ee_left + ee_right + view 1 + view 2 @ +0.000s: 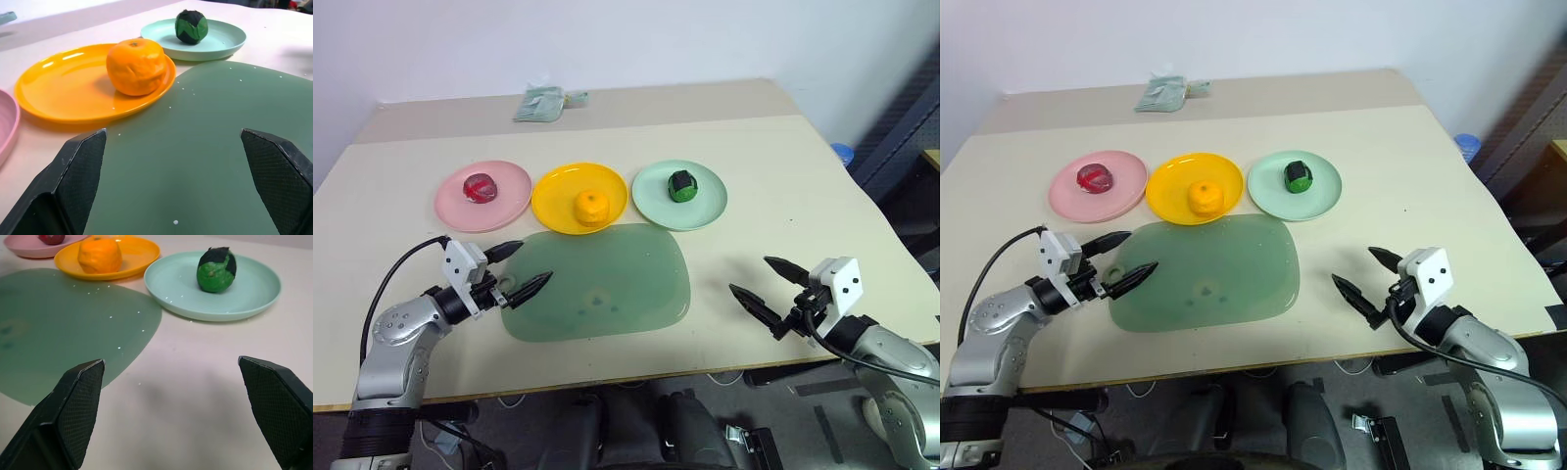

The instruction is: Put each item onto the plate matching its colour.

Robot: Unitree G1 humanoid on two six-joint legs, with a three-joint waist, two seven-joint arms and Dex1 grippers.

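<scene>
Three plates stand in a row across the table. The dark red item (480,187) lies on the pink plate (514,199), the orange item (591,208) on the yellow plate (555,194), and the dark green item (681,186) on the mint green plate (705,208). My left gripper (519,266) is open and empty over the left end of the green mat (607,284). Near the front right of the table my right gripper (766,284) is open and empty too.
A folded greenish packet (544,102) lies at the far edge of the table. A blue object (842,153) sits beyond the table's right side. A black cable (396,279) trails from my left wrist.
</scene>
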